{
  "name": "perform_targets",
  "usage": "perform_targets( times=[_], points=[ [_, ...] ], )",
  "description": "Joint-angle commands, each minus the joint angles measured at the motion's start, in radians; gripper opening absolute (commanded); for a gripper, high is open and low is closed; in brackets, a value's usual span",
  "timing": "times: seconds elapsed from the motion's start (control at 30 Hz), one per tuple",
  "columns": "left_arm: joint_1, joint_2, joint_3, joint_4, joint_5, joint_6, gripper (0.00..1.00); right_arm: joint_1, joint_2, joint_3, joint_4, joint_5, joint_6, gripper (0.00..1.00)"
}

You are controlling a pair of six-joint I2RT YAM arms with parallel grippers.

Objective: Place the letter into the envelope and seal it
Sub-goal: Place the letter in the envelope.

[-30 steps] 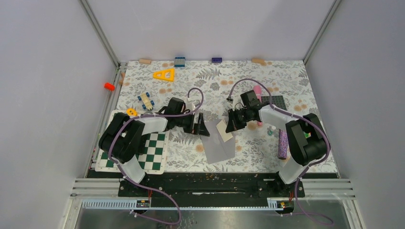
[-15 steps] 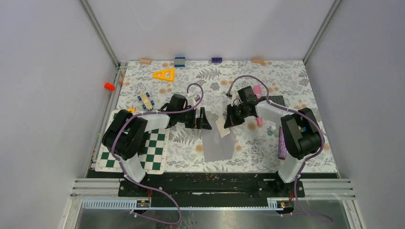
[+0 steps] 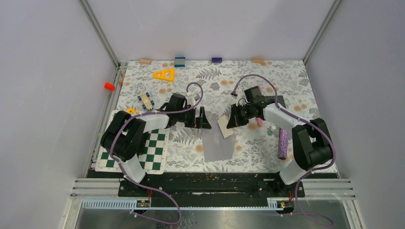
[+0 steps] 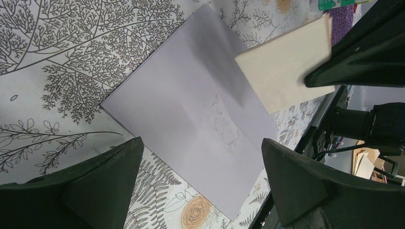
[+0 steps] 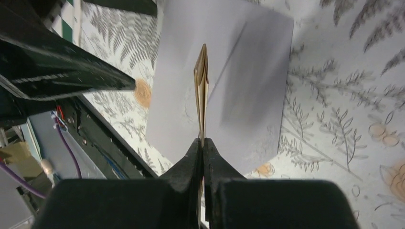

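Right wrist view: the right hand (image 5: pixel 203 143) is clenched tight on the letter (image 5: pixel 201 81), gripping the tan sheet by one edge, and it hangs edge-on above the grey envelope (image 5: pixel 253 57) lying flat on the flowered tabletop (image 5: pixel 344 119). From the top, the letter sits over the envelope's far right corner. The left hand (image 3: pixel 204 120) hovers just beyond the far left corner, fingers spread wide, holding nothing.

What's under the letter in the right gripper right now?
The grey envelope lies flat on the floral table beneath the letter, which the right gripper pinches. The envelope's corner behind the letter is hidden, so its flap cannot be judged.
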Motion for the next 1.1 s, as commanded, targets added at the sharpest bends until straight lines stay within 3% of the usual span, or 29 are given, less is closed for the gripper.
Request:
perform_targets(
  times=[0.0, 0.6, 1.07],
  points=[
    [0.005, -0.046, 0.012, 0.010, 0.022, 0.007, 0.99, -0.002, 0.017, -0.024, -0.104, -0.041, -0.033, 0.00],
    [-0.014, -0.008, -0.016, -0.024, 0.039, 0.004, 0.99, -0.003, 0.162, 0.037, -0.157, 0.019, 0.004, 0.00],
    [-0.029, 0.036, -0.005, -0.002, 0.015, -0.011, 0.99, -0.004, 0.185, 0.061, -0.098, 0.046, 0.079, 0.00]
  ],
)
